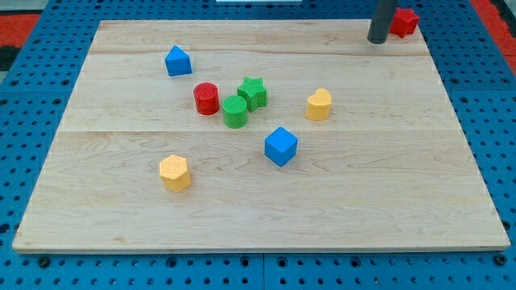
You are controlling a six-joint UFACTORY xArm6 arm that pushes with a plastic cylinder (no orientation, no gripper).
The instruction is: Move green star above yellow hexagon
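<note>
wooden tabletop [403, 201] fills view. my tip [377, 40] at top right, just beside red block [405, 21], no fingers on rod. green star [252, 93] mid-board (touching green cylinder [235, 112]), well apart from yellow hexagon [174, 172], lower left.

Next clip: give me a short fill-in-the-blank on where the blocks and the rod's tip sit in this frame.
1. The green star touches the green ____, which sits beside the red cylinder.
2. My tip stands at the view's top right, next to a ____ block.
3. The yellow hexagon lies toward the view's ____ from the green star.
4. The board holds ____ blue blocks.

Missing words: cylinder; red; bottom left; two
</note>
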